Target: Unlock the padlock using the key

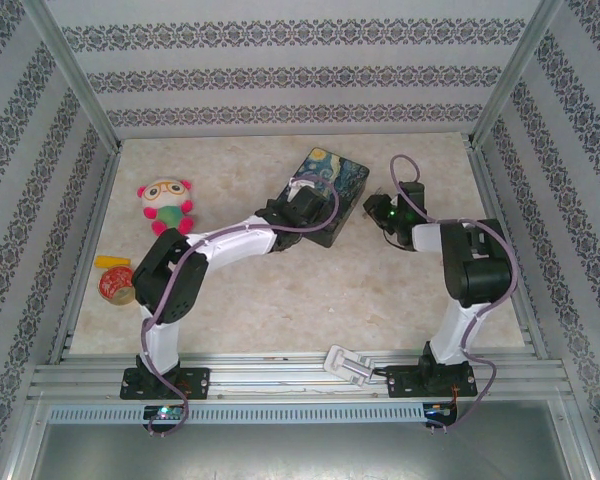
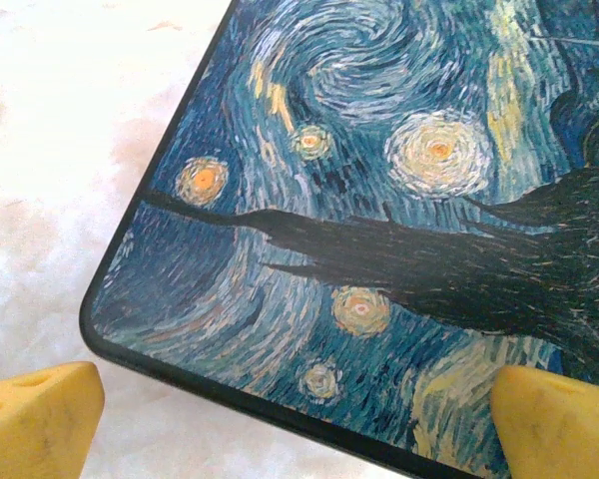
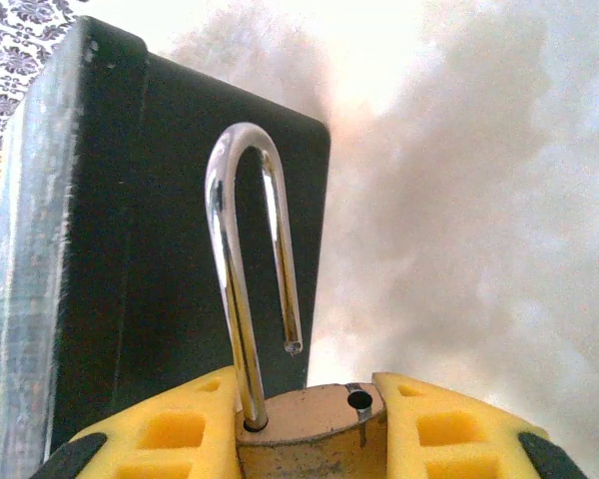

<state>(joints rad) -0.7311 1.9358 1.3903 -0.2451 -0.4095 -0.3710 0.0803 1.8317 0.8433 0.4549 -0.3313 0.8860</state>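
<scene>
Three patterned walls point(image 1: 280, 75) enclose your pale marbled table point(image 1: 280, 300). Your right gripper point(image 3: 304, 439) clamps the padlock point(image 3: 309, 409) by its body, its shackle point(image 3: 230, 249) end out of its hole, near the tin box point(image 1: 330, 190). Your left gripper point(image 2: 299, 419) gapes wide over the box's corner.

The top camera sits high behind the arm bases and looks down and forward over the whole pale marbled tabletop point(image 1: 280, 300). The left wrist camera hangs very close above the painted lid of the dark blue rectangular tin box point(image 2: 379, 200), with the yellow-fingered left tool point(image 2: 299, 424) at its bottom edge. The right wrist camera looks along the yellow right tool point(image 3: 304, 424), past a small brass padlock point(image 3: 299, 439), close to that box's dark side wall. All three views share the box.
</scene>
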